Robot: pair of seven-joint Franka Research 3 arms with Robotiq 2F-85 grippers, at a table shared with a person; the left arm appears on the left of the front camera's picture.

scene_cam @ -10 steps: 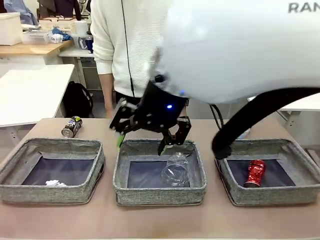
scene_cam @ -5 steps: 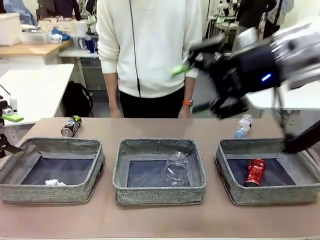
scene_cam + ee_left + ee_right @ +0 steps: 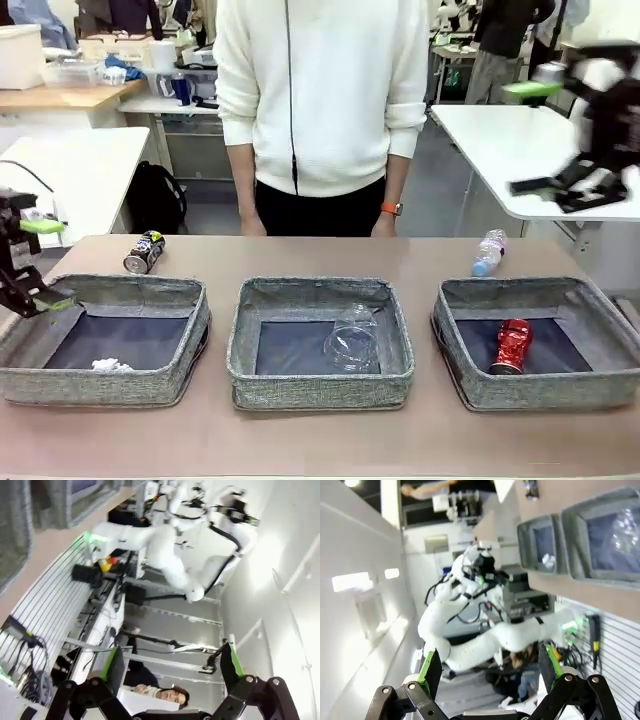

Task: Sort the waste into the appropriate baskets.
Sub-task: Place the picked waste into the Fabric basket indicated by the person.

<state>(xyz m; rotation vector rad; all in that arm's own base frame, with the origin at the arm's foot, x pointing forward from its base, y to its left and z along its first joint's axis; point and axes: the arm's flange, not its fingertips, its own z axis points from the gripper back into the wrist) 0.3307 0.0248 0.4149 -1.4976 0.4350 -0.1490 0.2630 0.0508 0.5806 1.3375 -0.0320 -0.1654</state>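
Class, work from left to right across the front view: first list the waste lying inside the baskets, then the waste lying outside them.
Inside: crumpled white paper wad → clear plastic cup → crushed red can. Outside: dark printed can → small clear bottle.

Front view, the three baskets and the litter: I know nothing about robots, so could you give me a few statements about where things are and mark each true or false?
1. The crushed red can lies in the right basket. True.
2. The clear plastic cup lies in the left basket. False: it lies in the middle basket.
3. The small clear bottle lies on the table, outside the baskets. True.
4. The left gripper holds the dark printed can. False: the gripper is open and empty, and the can lies on the table behind the left basket.
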